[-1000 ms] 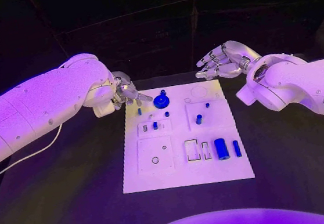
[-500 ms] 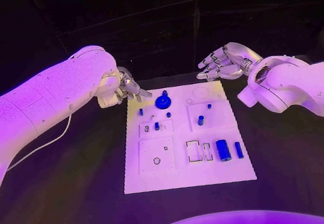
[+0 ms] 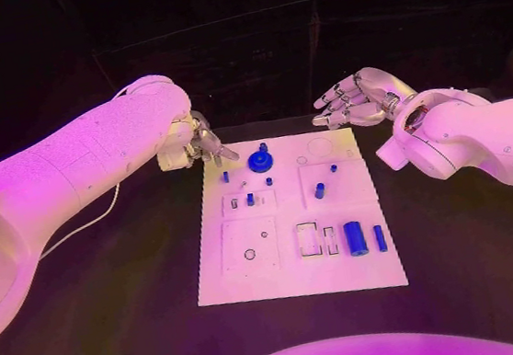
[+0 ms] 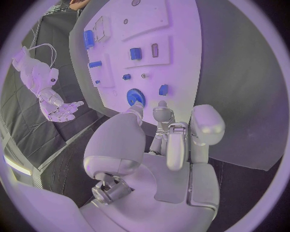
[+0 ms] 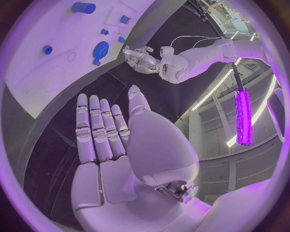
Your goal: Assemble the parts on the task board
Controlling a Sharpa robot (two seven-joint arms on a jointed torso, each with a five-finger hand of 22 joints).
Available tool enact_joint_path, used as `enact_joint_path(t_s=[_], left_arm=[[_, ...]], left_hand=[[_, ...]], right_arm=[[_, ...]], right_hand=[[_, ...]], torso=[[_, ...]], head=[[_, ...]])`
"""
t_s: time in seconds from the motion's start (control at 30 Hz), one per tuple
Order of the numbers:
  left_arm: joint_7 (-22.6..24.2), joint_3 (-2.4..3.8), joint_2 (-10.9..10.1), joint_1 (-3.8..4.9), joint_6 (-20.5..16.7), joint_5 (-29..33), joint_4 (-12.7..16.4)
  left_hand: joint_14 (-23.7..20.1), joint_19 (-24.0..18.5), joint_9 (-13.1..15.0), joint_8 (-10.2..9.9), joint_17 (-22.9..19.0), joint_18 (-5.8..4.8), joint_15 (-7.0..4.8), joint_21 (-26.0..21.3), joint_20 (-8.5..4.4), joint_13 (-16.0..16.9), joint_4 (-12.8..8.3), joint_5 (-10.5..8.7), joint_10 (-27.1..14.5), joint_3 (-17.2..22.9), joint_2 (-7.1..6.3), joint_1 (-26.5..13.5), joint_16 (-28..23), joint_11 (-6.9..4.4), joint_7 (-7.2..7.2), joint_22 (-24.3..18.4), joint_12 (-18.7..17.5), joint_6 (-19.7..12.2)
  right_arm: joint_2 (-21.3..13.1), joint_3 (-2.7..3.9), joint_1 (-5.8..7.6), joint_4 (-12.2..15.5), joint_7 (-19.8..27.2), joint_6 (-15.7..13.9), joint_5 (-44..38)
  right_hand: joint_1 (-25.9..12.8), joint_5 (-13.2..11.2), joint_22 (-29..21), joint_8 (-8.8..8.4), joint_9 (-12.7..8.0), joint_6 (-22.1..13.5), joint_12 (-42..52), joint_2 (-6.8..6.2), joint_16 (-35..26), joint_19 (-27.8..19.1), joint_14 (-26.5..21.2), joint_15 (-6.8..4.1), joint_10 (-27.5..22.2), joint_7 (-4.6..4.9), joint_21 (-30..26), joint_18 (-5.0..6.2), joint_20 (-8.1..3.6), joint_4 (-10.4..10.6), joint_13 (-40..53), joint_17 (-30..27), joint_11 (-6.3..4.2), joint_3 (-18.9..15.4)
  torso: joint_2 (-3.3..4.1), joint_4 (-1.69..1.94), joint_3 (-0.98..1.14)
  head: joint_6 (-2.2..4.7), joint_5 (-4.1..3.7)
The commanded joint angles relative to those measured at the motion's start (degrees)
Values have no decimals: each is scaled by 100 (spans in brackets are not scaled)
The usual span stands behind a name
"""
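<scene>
The white task board lies in the middle of the black table. A blue gear stands near its far edge, with small blue pegs around it and a blue cylinder nearer me. My left hand hovers just off the board's far left corner, beside the gear, fingers apart and holding nothing. In the left wrist view its fingertips sit close to the gear without touching it. My right hand hangs open beyond the far right corner, its fingers straight and empty.
Black table surface surrounds the board on all sides. A white cable trails under my left arm. Rectangular recesses and a round hole mark the board's near half.
My left arm has lifted and swung closer to the camera, and its hand has drawn slightly back from the gear. The right hand has stayed in place.
</scene>
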Motion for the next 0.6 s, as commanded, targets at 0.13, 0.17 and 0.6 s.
enact_joint_path(t_s=[0.13,0.17,0.6], left_arm=[[192,-1,63,-55,208,-345,-155],[200,-1,71,-66,215,-356,-173],[284,-3,137,-146,317,-400,-351]], left_hand=[[576,12,-17,-12,1334,9,39,45,42,14,-10,-15,29,-50,31,29,36,30,2,29,22,60],[576,12,-17,-12,1334,9,39,45,42,14,-10,-15,29,-50,31,29,36,30,2,29,22,60],[579,27,-30,-7,1347,1,38,76,42,22,-16,-15,33,-66,43,51,42,28,-1,79,37,81]], right_arm=[[17,4,10,-1,59,47,19],[20,4,10,-3,59,47,19],[41,4,10,-17,63,62,19]], right_hand=[[-44,15,0,30,-9,-54,29,12,-2,-1,41,16,-30,188,-21,23,45,-30,-9,-9,4,3],[-44,15,0,30,-9,-54,29,12,-2,-1,41,16,-30,188,-21,23,45,-30,-9,-9,4,3],[-40,18,-1,32,-9,-55,30,16,-2,-3,42,16,-34,189,-22,24,46,-34,-9,-28,5,7]], torso=[[2,-3,1],[2,1,0],[-2,-1,4]], head=[[-11,12],[-17,8],[-31,8]])
